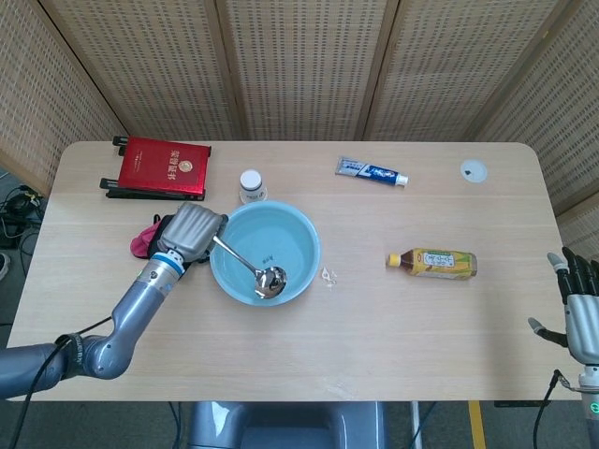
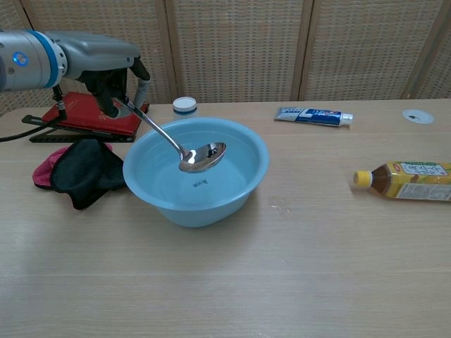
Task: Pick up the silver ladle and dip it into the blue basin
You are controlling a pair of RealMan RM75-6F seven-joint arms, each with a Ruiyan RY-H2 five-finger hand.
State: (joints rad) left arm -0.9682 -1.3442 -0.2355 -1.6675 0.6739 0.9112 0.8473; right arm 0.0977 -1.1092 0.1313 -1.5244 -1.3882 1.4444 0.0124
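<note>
My left hand [image 1: 192,232] [image 2: 107,65] grips the handle of the silver ladle [image 1: 253,268] [image 2: 180,144]. The ladle slants down to the right, and its bowl hangs above the inside of the blue basin [image 1: 294,230] [image 2: 243,195], clear of the bottom. The basin stands at the table's middle left. My right hand [image 1: 582,302] shows only in the head view, at the lower right beyond the table edge, fingers apart and holding nothing.
A black and pink cloth [image 1: 150,238] [image 2: 79,172] lies left of the basin. Behind are a red book [image 1: 159,167] [image 2: 91,115] and a small white jar [image 1: 251,185] [image 2: 184,106]. A toothpaste tube [image 1: 372,172] [image 2: 314,116] and a yellow bottle [image 1: 433,263] [image 2: 405,177] lie to the right.
</note>
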